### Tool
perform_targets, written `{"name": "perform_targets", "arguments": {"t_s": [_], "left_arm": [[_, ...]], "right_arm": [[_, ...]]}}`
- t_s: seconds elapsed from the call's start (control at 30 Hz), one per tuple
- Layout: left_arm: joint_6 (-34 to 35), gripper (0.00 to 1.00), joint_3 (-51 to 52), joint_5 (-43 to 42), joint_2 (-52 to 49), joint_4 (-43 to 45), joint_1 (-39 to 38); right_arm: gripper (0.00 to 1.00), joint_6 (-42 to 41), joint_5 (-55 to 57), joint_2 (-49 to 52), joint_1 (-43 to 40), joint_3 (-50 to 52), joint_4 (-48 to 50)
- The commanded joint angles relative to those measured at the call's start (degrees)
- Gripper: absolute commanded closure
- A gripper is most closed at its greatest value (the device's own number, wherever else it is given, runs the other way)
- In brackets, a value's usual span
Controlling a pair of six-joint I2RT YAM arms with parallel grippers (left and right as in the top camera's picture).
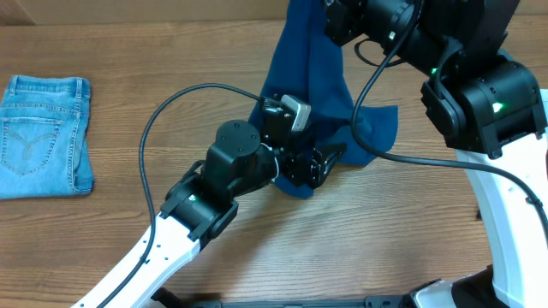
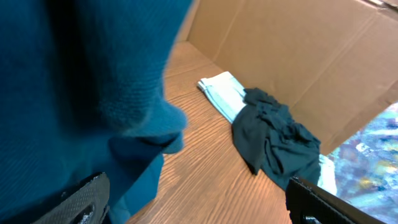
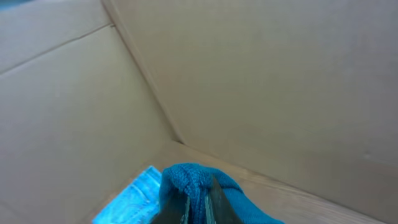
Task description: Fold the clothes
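the blue shirt (image 1: 301, 73) hangs unfolded at upper centre, its tail on the table, pinched in the right gripper (image 3: 198, 208). the left gripper (image 1: 321, 162) gapes open by its lower edge. jeans (image 1: 43, 137) lie folded at far left. the shirt's folding looks barely begun.

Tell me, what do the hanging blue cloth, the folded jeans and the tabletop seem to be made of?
Blue cloth: likely thin knit jersey, matte; it drapes limply and a fine knit texture shows in the right wrist view. Jeans: denim, light faded wash, with stitched pockets and seams. Tabletop: wood or wood-look laminate, satin; grain lines show, which one is unclear.
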State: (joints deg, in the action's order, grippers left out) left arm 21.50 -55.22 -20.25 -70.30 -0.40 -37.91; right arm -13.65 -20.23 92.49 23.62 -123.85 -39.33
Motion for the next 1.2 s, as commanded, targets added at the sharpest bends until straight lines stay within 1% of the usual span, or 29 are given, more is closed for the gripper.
{"name": "perform_targets", "arguments": {"t_s": [0.0, 0.13, 0.17, 0.2, 0.23, 0.3, 0.33, 0.37, 0.43, 0.5, 0.53, 0.57, 0.6, 0.63, 0.67, 0.7, 0.73, 0.83, 0.93, 0.97, 1.03, 1.1, 1.17], "left_arm": [[0.9, 0.06, -1.0, 1.6, -2.3, 2.1, -0.4], [0.8, 0.08, -1.0, 4.4, -2.8, 7.6, -0.4], [0.8, 0.12, -1.0, 4.4, -2.8, 9.4, -0.4], [0.8, 0.20, -1.0, 4.4, -2.8, 10.4, -0.4], [0.9, 0.32, -1.0, 5.4, -2.8, 10.8, -0.4], [0.9, 0.71, -1.0, 7.3, -2.8, 11.4, -0.4], [1.1, 0.96, -1.0, 7.8, -2.8, 11.4, -0.4], [1.7, 0.96, -1.0, 7.7, -2.8, 11.3, -0.4], [2.3, 0.96, -1.0, 7.4, -1.9, 9.1, -0.4], [2.3, 0.96, -1.0, 8.4, 1.9, 2.0, -0.3], [0.7, 0.96, -1.1, 9.4, 5.7, -2.7, -0.1], [-0.5, 0.96, -1.6, 10.5, 8.6, -6.3, 0.4], [-2.3, 0.96, -3.0, 13.1, 13.3, -12.6, 1.7], [-3.5, 0.96, -4.7, 16.4, 16.9, -17.7, 3.6], [-5.1, 0.96, -7.2, 21.1, 20.9, -23.3, 7.0], [-7.6, 0.96, -9.9, 25.6, 24.4, -27.5, 11.4], [-8.9, 0.96, -11.7, 27.1, 26.1, -29.2, 15.0], [-11.3, 0.96, -13.9, 26.6, 26.7, -31.9, 25.0], [-13.5, 0.96, -13.9, 26.1, 23.1, -31.6, 31.8], [-15.0, 0.96, -13.9, 24.7, 21.2, -30.7, 33.2], [-15.8, 0.96, -13.9, 21.9, 17.9, -29.4, 34.2], [-15.8, 0.96, -13.9, 20.9, 14.1, -28.9, 34.2], [-15.7, 0.96, -13.9, 20.2, 12.5, -28.9, 34.2]], "right_arm": [[0.97, -4.6, -4.2, -0.9, -0.2, -1.2, 1.2], [0.96, -4.7, -6.1, -0.9, -0.2, -1.2, 0.3], [0.96, -4.6, -6.2, -0.9, -0.2, -1.2, -0.4], [0.96, -4.6, -7.5, -0.9, -0.2, -1.2, -0.7], [0.96, -4.7, -8.5, -0.9, -0.2, -1.2, -0.6], [0.96, -4.6, -8.6, -0.9, -0.1, -1.2, -0.6], [0.96, -4.6, -8.6, -0.9, -0.1, -1.2, -0.6], [0.96, -4.6, -8.2, -0.9, -0.1, -1.2, -0.6], [0.96, -2.8, -2.9, -0.9, -0.4, -1.2, -0.6], [0.96, -0.9, 6.4, -0.9, -2.2, -1.2, -0.7], [0.96, -0.9, 10.0, -0.9, -4.0, -1.2, -0.9], [0.93, -0.9, 11.7, -0.9, -5.5, -1.2, -1.4], [0.82, -0.9, 12.5, -0.9, -8.1, -1.2, -2.6], [0.61, -0.9, 12.5, -0.9, -10.1, -1.2, -4.0], [0.46, -0.9, 12.5, -0.9, -13.0, -1.2, -6.3], [0.39, -0.9, 12.6, -0.9, -16.4, -1.2, -9.5], [0.33, -0.9, 12.7, -0.9, -18.5, -1.1, -11.7], [0.32, -0.8, 12.8, -0.9, -24.3, -1.1, -19.6], [0.29, 4.5, 15.2, 0.1, -28.9, -1.0, -28.8], [0.28, 6.5, 16.3, 1.2, -29.8, -1.0, -32.4], [0.28, 7.3, 16.2, 4.1, -30.1, -0.4, -39.7], [0.28, 7.8, 13.9, 9.4, -30.0, -0.2, -49.3], [0.28, 8.1, 10.6, 13.4, -30.0, -0.2, -54.2]]}}
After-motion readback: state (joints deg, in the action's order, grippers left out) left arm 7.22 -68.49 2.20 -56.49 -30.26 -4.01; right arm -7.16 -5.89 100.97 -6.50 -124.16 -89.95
